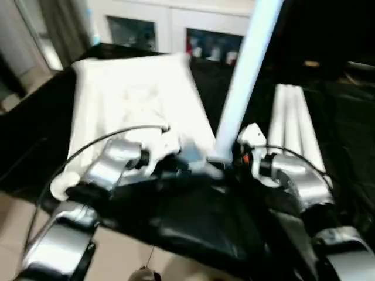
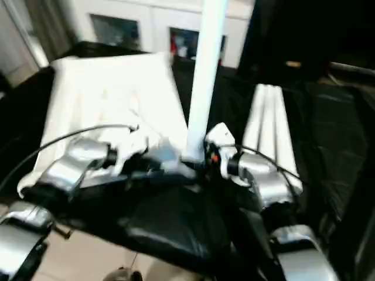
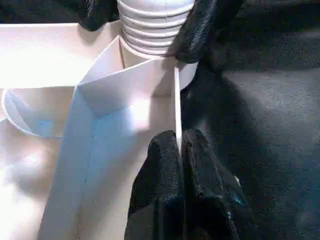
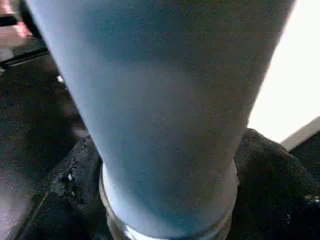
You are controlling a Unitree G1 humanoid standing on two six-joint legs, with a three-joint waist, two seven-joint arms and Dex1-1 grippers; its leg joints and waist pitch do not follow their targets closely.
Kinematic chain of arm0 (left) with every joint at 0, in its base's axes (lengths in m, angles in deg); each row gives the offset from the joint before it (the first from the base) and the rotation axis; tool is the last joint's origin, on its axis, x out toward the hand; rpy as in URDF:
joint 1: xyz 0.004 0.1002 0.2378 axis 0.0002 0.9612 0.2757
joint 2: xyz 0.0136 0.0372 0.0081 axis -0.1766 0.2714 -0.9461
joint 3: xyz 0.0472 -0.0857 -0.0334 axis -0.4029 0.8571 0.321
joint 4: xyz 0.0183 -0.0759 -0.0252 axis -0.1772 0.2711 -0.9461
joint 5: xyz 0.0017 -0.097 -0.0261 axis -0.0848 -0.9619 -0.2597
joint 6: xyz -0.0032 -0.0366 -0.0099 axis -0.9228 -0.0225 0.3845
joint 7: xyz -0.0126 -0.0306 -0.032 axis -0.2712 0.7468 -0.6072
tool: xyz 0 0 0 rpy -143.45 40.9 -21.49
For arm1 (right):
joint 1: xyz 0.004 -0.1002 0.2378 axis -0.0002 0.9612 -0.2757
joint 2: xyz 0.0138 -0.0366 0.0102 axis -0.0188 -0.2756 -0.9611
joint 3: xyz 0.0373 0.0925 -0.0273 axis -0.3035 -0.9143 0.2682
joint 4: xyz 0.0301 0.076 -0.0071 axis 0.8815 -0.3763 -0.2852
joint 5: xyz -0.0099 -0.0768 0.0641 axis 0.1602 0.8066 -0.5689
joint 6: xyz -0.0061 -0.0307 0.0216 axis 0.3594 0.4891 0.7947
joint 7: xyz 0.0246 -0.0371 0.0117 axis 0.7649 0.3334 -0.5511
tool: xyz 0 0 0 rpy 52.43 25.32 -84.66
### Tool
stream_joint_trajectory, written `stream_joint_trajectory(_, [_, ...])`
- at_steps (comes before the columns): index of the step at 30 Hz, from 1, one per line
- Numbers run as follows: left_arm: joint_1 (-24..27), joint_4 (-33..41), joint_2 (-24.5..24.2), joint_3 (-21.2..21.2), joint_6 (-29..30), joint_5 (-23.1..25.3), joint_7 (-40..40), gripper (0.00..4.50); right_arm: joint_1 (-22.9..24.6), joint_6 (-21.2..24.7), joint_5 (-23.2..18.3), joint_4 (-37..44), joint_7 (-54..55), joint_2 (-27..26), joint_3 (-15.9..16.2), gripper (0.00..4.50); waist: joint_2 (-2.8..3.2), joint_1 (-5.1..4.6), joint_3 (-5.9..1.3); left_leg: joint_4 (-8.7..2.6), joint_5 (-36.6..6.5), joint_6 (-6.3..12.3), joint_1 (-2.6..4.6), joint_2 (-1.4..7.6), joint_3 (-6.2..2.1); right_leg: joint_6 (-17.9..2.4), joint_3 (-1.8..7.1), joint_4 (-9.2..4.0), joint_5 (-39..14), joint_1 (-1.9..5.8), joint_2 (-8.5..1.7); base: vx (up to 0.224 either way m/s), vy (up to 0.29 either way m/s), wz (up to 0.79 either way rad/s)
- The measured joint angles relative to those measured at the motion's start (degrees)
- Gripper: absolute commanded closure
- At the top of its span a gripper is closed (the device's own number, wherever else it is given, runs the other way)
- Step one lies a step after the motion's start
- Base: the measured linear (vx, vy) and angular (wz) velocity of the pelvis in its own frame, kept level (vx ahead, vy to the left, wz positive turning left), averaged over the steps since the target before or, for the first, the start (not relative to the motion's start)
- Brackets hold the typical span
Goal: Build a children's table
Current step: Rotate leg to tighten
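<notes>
The children's table's white tabletop [image 1: 135, 93] lies ribbed side up on the black-covered bench. One white leg [image 1: 246, 76] stands upright in the socket at its near right corner; its ribbed end [image 3: 155, 25] sits in that round socket. My left gripper [image 3: 179, 137] is shut on the tabletop's thin rim wall [image 3: 176, 100] just beside the socket. My right gripper [image 1: 234, 155] sits around the leg's base [image 4: 160, 100], low near the socket. Three more legs [image 1: 293, 123] lie side by side to the right of the tabletop.
The bench's black cover [image 1: 193, 222] ends close in front of me, with pale floor [image 1: 123, 257] below. White cabinets with dark panes [image 1: 170, 29] stand behind the bench. A thin cable [image 1: 88, 146] arcs over my left forearm.
</notes>
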Motion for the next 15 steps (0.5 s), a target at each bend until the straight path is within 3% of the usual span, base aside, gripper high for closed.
stream_joint_trajectory(4, [0.05, 0.01, -0.47, 0.0, -0.02, -0.07, -0.3, 4.5, -0.02, -0.21, -0.3, 0.0, -1.9, 1.17, 0.13, 0.76, 0.0, -0.15, 0.0, 0.01, -0.04, -0.1, 0.03, 0.02, 0.0, 0.0, 0.0, 0.06, 0.01, 0.01, 0.01, 0.0, 0.0, 0.0])
stream_joint_trajectory(15, [0.07, 0.01, -0.71, 0.12, 0.07, -0.39, -0.72, 4.5, 0.19, 0.87, -1.15, 0.39, -3.16, 0.96, 0.11, 1.67, 0.0, -0.15, 0.0, 0.02, 0.0, -0.05, 0.01, 0.15, 0.0, 0.0, -0.09, 0.09, 0.01, 0.0, 0.08, 0.0, 0.0, 0.0])
